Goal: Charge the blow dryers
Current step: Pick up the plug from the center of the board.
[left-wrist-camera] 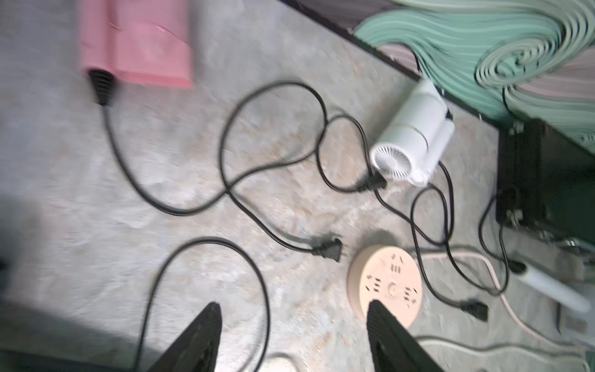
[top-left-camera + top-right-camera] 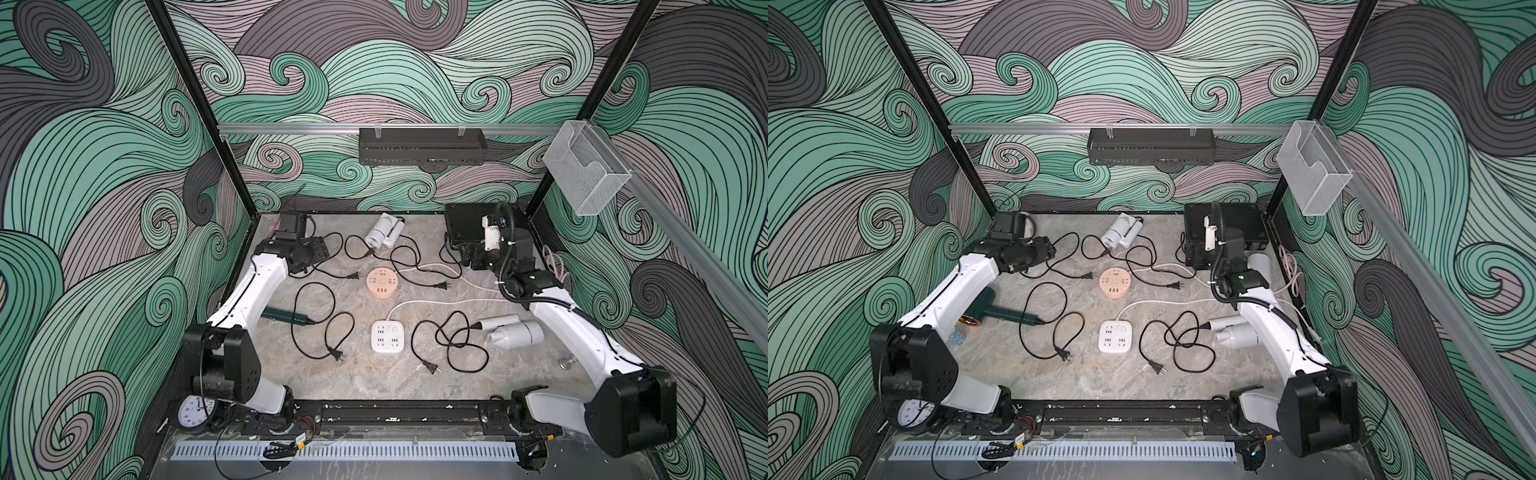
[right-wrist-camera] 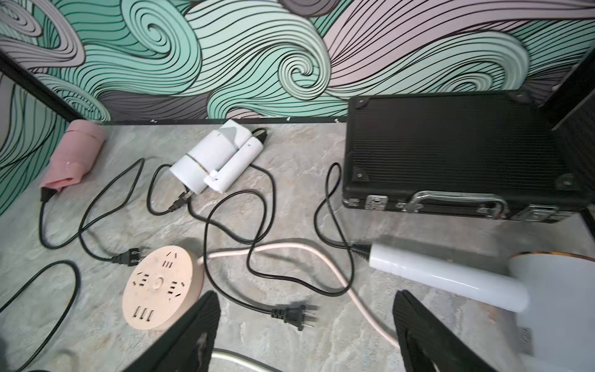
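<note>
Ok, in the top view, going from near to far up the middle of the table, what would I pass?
In a top view: white square socket block → round peach socket hub → folded white hair dryer, farthest back.

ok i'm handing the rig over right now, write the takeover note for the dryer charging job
Left jaws and right jaws: open, empty.
Pink dryer in the far left corner; dark green dryer partly under the left arm; folded white dryer at the back; second white dryer by the black case; third white dryer near right.
Done: nothing. All five plugs lie loose, none in the peach hub or white socket block.
Left: plug in all five.
</note>
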